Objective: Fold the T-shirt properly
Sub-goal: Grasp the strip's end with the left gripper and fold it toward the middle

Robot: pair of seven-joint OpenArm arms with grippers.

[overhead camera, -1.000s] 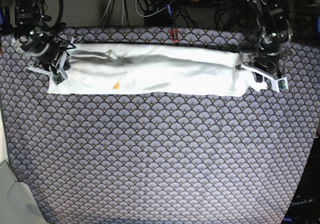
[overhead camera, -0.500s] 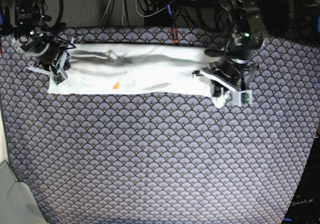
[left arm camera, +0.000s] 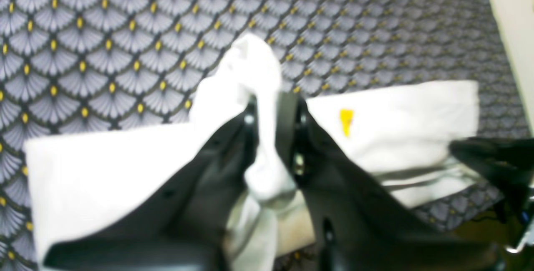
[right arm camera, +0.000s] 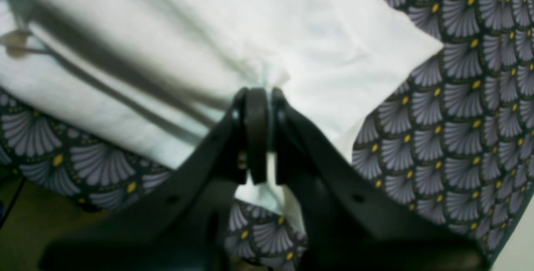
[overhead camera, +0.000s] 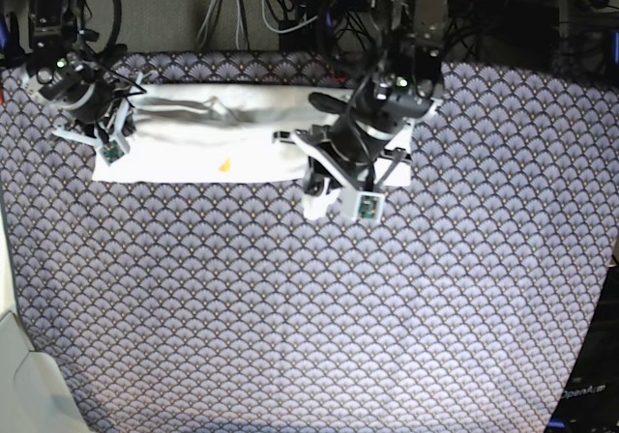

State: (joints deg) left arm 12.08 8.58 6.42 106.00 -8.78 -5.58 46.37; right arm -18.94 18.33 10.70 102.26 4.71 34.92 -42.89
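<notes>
both tools pinching the t-shirt

my left tool (overhead camera: 324, 196) is clamped on a bunched end of the white t-shirt (overhead camera: 208, 138), lifted over the middle of the patterned surface (overhead camera: 290, 317). my right tool (right arm camera: 256, 95) is closed on the other end, which is held up near the far edge.

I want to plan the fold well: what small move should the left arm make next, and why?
Probably carry the pinched end further toward the right tool, then lower it. The left tool is shut on one end of the T-shirt and holds it about mid-strip, the cloth doubling over. The right tool is shut on the other end, holding it above the table.
</notes>
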